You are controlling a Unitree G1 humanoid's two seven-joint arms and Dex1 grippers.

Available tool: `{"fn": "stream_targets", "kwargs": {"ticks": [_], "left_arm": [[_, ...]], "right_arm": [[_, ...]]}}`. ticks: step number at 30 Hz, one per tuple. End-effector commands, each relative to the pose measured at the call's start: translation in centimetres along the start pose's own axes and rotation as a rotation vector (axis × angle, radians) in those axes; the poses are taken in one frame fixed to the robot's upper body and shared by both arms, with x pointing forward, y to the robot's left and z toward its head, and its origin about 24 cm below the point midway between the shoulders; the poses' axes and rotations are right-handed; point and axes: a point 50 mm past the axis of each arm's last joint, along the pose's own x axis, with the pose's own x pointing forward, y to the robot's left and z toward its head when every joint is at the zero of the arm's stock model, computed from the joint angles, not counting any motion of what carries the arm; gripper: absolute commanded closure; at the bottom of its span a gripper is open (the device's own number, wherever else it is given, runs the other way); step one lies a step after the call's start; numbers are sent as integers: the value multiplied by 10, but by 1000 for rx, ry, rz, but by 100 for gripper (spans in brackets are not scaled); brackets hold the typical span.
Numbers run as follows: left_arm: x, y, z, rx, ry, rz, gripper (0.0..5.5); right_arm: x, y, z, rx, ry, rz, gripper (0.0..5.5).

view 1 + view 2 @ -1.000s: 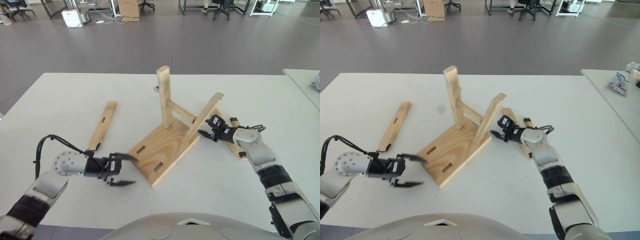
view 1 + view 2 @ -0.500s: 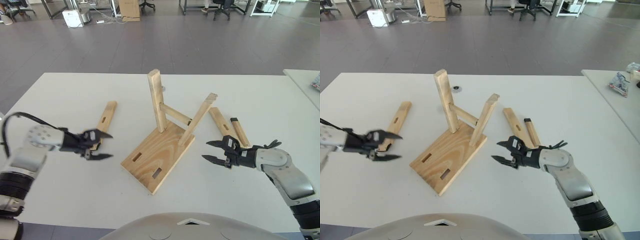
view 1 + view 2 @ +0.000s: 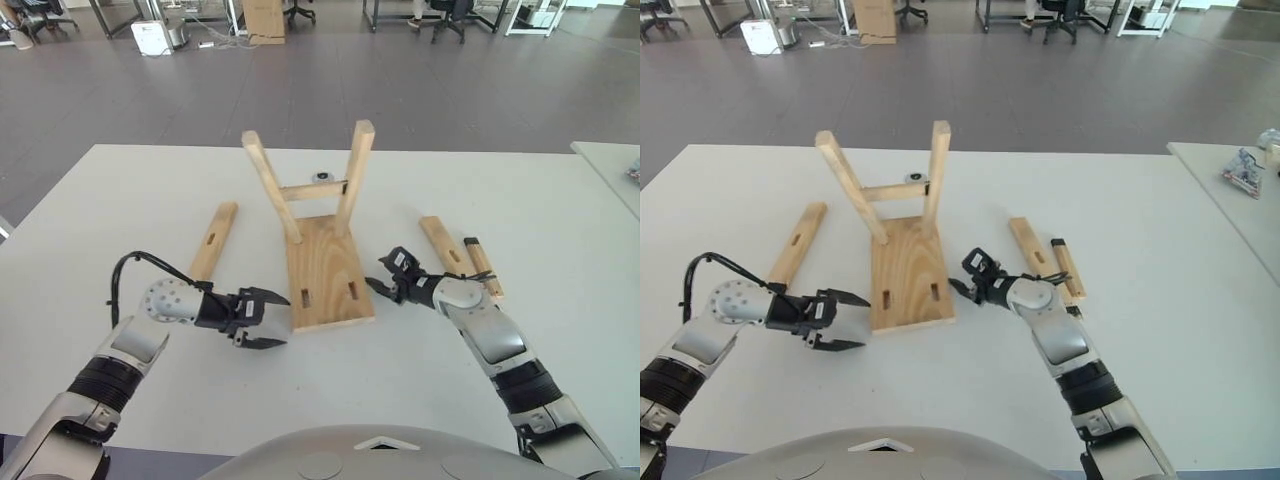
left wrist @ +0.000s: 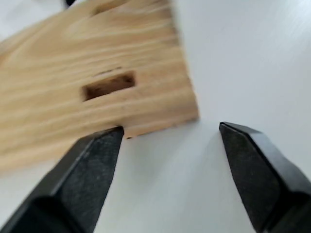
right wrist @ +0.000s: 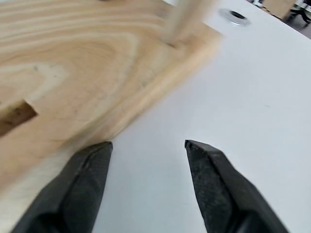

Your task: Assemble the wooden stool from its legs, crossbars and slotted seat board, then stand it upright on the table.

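The slotted seat board (image 3: 325, 275) lay mid-frame, with two legs (image 3: 272, 186) and a crossbar (image 3: 312, 190) fitted at its upper end and its lower slots bare. The left gripper (image 3: 280, 320) and right gripper (image 3: 377, 273) flanked its lower edge, spread and empty. I judged the stool half built; next, a loose piece at right needed gripping.

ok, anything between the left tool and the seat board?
Nothing. Just bare table between left tool and seat board; left wrist view shows it.
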Motion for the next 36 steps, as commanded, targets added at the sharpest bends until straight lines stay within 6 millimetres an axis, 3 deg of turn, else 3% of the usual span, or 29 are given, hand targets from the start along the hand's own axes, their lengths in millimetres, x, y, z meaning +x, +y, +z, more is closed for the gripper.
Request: {"fn": "stream_targets", "kwargs": {"ticks": [1,9,15,19,23,25,27,32,36], "left_arm": [[6,-15,-15,-65,59,-53,185],[-1,-10,-20,-75,72,12,185],[-1,-7,-22,-72,69,26,185],[-4,-1,-18,-65,63,34,185],[-6,-4,-20,-116,64,40,185],[-7,-7,-20,-140,58,61,185],[-8,-8,-20,-150,57,75,185],[-12,-8,-20,-157,62,95,185],[-14,-9,-20,-159,62,96,185]], "right_arm": [[-3,-8,-5,12,17,-22,270],[-22,36,-7,-22,5,240,270],[-28,37,5,-52,-15,262,270],[-34,-4,24,-58,-49,52,270],[-70,-73,53,76,-180,-185,270],[-87,-107,43,121,-147,-350,270],[-95,-125,21,152,-78,-462,270],[-93,-129,-16,244,7,-520,270],[-89,-120,-43,331,80,-494,270]]}}
